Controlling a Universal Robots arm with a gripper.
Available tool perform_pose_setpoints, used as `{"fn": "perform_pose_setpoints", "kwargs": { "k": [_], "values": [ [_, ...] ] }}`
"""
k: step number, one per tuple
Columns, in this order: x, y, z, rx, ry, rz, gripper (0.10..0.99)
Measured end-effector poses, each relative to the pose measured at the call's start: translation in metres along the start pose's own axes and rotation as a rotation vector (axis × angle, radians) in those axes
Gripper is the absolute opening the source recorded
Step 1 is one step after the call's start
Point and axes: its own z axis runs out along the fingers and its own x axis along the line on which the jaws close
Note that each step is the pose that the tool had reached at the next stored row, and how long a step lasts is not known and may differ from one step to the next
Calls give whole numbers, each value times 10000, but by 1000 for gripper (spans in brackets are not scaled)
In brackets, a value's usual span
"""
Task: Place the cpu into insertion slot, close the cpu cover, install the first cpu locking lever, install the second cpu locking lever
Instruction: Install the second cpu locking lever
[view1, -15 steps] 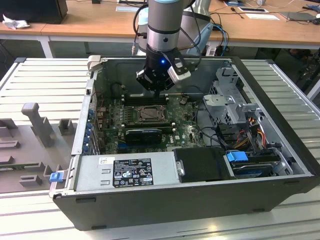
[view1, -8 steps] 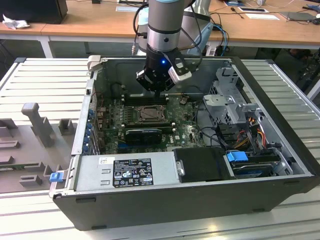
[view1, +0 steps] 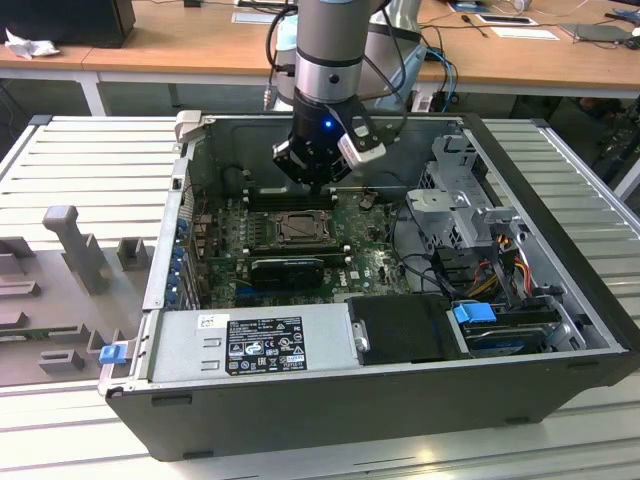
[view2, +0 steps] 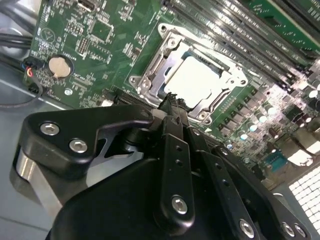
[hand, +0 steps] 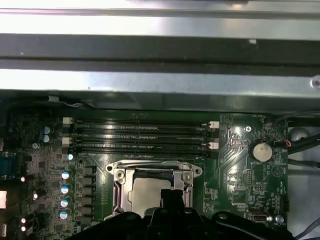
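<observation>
the arm is reaching straight down into the open computer case (view1: 560, 330) in the exterior view, wrist vertical, with the hand (view1: 316, 178) hanging just above the motherboard (view1: 225, 265) at the far edge of the insertion slot (view1: 299, 229). in the second wrist view the hand (view2: 172, 100) is showing its black fingers (view2: 170, 145) drawn together into 1 narrow tip, with nothing clamped between them. that tip is sitting right at the rim of the socket, though i cannot tell whether it is touching.

the cpu (view2: 192, 77) is lying flat in the insertion slot (view2: 145, 82), its pale top glaring under the light, just beyond the fingertips. in the first wrist view the cpu (hand: 147, 192) is sitting square within the insertion slot (hand: 118, 192), and the cpu cover (hand: 152, 169) is lying around it as a silvery frame, the chip showing through its window. the memory slots (hand: 140, 135) are running along the far side of the socket, and the round coin battery (hand: 260, 151) is sitting off to 1 side.

the case is resting on a ribbed grey table (view1: 90, 150).
</observation>
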Motion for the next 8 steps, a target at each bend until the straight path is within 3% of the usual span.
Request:
{"fn": "perform_pose_setpoints", "kwargs": {
  "k": [3,8],
  "values": [
    [0,-45,19,-2,-1,-2,106],
    [3,-184,34,-1,0,-1,106]
  ]
}}
